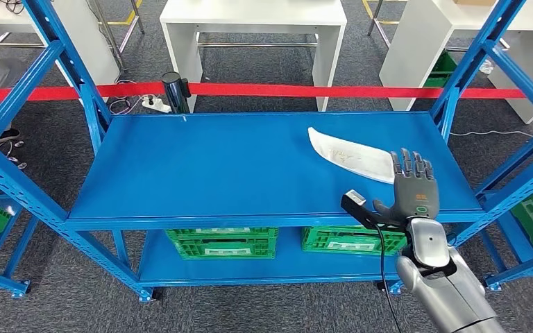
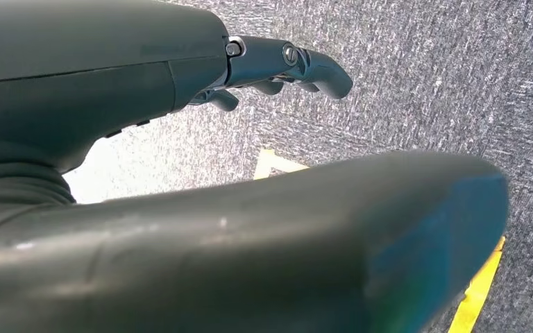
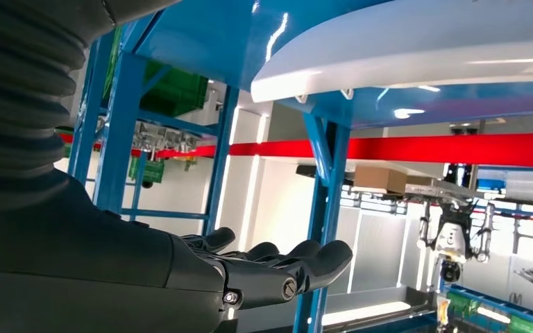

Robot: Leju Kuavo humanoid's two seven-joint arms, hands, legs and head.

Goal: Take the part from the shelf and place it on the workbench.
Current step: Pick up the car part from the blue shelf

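Your right hand hovers flat over the near right of the blue shelf, just short of the part.

The flat white curved plastic part (image 1: 352, 155) lies on the right side of the blue metal shelf's top deck (image 1: 215, 166), its near-right end just beside your right hand's fingertips (image 1: 408, 157). Your right hand (image 1: 412, 186) is spread wide, fingers straight and apart, holding nothing, and sits nearer and to the right of the part. Your left hand (image 2: 277, 66) hangs over grey carpet, fingers loosely curled around nothing. Green plastic crates (image 1: 223, 242) sit on the lower deck.
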